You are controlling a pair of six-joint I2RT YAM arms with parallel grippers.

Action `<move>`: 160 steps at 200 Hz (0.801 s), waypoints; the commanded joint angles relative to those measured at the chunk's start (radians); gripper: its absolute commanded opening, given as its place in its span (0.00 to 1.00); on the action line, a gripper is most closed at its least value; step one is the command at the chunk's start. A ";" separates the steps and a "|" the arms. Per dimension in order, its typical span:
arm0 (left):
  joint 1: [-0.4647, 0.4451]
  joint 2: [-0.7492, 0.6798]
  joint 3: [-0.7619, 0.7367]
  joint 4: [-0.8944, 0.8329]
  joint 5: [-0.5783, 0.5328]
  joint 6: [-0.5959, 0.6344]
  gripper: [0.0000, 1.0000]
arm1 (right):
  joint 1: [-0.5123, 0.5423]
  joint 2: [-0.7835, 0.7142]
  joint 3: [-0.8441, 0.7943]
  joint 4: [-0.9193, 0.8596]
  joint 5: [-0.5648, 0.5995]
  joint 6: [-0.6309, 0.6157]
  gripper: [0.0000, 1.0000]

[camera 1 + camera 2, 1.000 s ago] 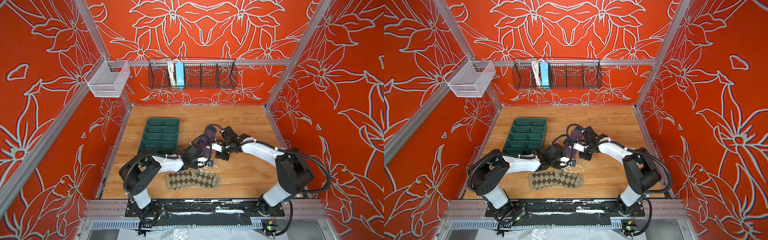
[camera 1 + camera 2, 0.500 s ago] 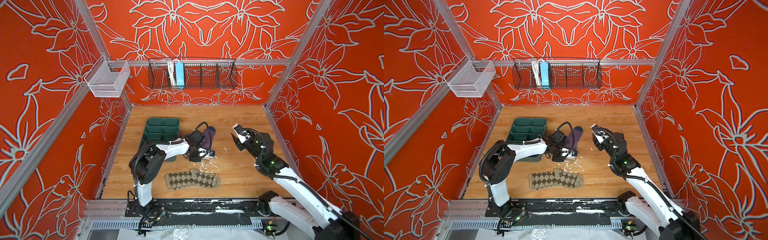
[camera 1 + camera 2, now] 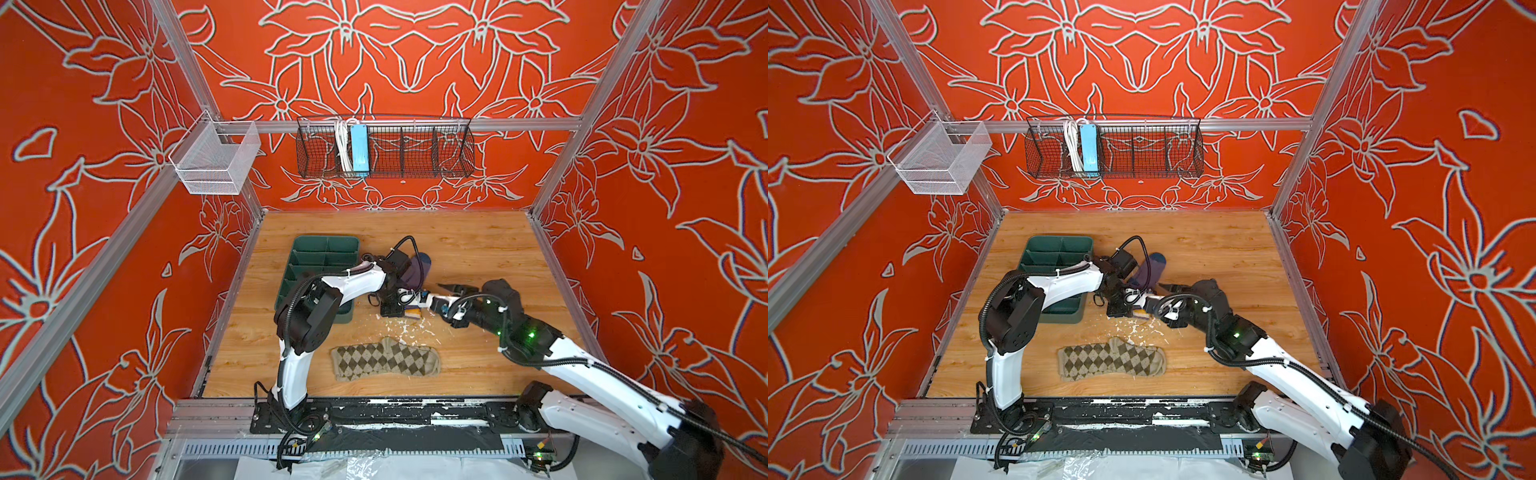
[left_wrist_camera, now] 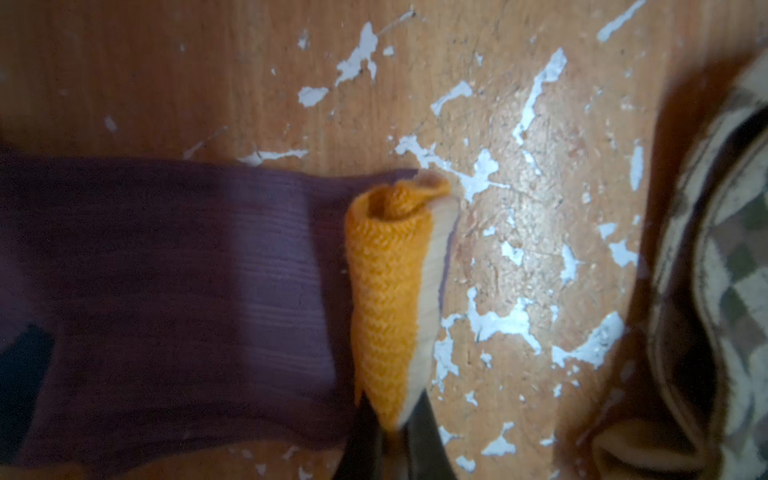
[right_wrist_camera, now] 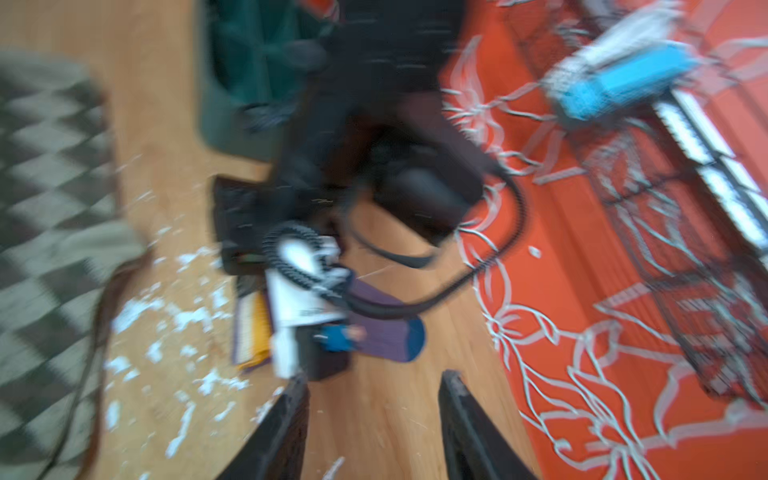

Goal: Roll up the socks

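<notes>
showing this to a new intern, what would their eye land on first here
The red flowered walls shout first. Next, mid-scene, the left gripper pinches the rolled yellow cuff of the purple sock, with the right gripper open close by. A diamond-patterned sock lies flat on the wooden table, nearer the front.

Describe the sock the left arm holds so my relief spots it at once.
On the wooden table, look just right of the green tray. The purple sock lies there, its yellow cuff curled into a roll pinched by the left fingers; the other sock, nearer the front, is beige with diamonds.
</notes>
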 commanded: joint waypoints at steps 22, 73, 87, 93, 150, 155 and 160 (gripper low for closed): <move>0.020 0.065 0.016 -0.095 -0.020 -0.016 0.02 | 0.150 0.195 -0.059 0.081 0.187 -0.164 0.53; 0.021 0.074 0.024 -0.100 -0.024 -0.017 0.02 | 0.168 0.496 -0.025 0.328 0.243 -0.141 0.55; 0.021 0.073 0.024 -0.100 -0.024 -0.018 0.02 | 0.168 0.571 -0.014 0.396 0.288 -0.159 0.56; 0.021 0.075 0.024 -0.100 -0.025 -0.017 0.02 | 0.168 0.594 -0.008 0.415 0.298 -0.158 0.56; 0.021 0.073 0.021 -0.097 -0.024 -0.015 0.03 | 0.162 0.765 0.048 0.485 0.365 -0.185 0.45; 0.021 0.072 0.019 -0.095 -0.023 -0.014 0.04 | 0.162 0.774 0.054 0.471 0.365 -0.189 0.41; 0.021 0.069 0.018 -0.094 -0.024 -0.013 0.04 | 0.162 0.779 0.060 0.456 0.367 -0.190 0.36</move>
